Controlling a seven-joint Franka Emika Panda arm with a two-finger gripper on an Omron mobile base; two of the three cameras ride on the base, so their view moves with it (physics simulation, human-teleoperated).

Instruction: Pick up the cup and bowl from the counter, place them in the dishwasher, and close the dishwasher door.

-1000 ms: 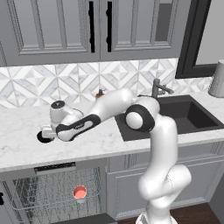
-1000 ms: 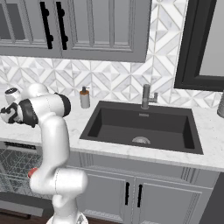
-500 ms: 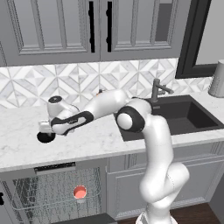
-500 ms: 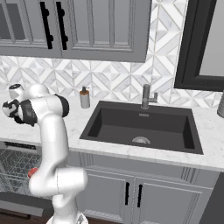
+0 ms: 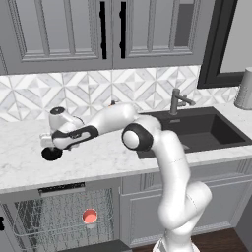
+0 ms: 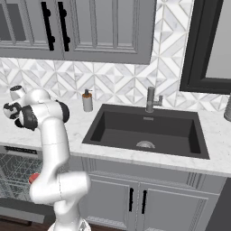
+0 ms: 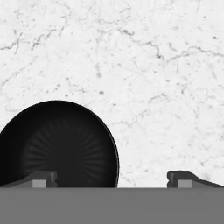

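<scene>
White glossy arm (image 5: pixel 172 162), dark joints, black-banded wrist.

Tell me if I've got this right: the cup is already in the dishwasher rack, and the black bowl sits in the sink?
Not quite. The cup is in the dishwasher rack, but the bowl sits on the counter, not in the sink. The hand view shows it on white marble under the open gripper.
</scene>
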